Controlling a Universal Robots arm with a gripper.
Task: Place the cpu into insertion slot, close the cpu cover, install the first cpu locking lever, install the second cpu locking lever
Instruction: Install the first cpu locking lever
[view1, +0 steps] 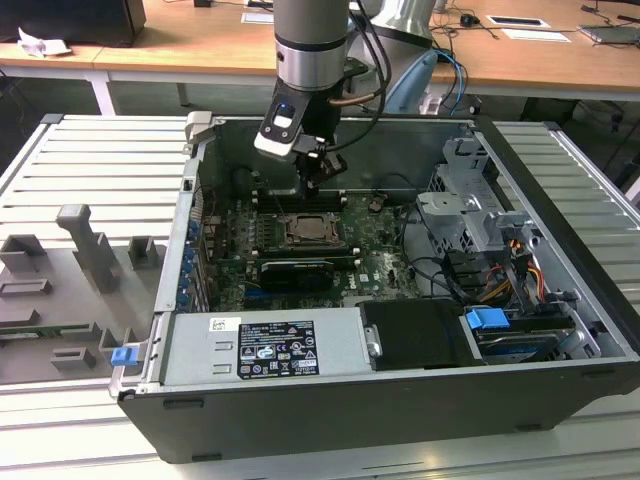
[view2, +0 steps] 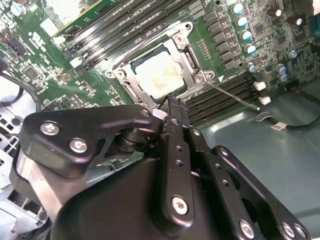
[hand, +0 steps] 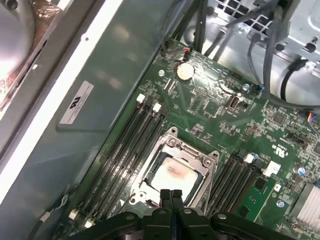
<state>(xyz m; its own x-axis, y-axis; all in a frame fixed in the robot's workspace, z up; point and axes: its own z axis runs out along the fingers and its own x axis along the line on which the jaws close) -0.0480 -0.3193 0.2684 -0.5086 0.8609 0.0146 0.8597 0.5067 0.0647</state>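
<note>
An open computer case (view1: 560, 200) lies on a ribbed grey table (view1: 80, 160), and the arm (view1: 312, 50) reaches down into it from above. The end effector (view1: 311, 188) hangs over the green board (view1: 385, 250), just above the socket. In both wrist views its two black fingers (hand: 165, 200) are pressed together with nothing visible between them, and their tips sit at the socket's near edge. Whether they touch the metal there cannot be told. The cpu (hand: 172, 172) lies in the socket with its silvery top facing up and a faint reddish smear near its middle. The cover (hand: 194, 151) lies flat around it, framing the chip through its cut-out centre. In the second wrist view a thin metal lever (view2: 232, 95) runs out from one corner of the socket and slants across the slots beside it. Whether it is latched cannot be made out. Long memory slots (hand: 125, 150) flank the socket on both sides, and a coin cell (hand: 185, 71) sits farther along the board. In the exterior view a long black card (view1: 297, 270) lies on the board just in front of the socket. A grey power supply (view1: 265, 345) with a label fills the case's near corner on the exterior view's left.
</note>
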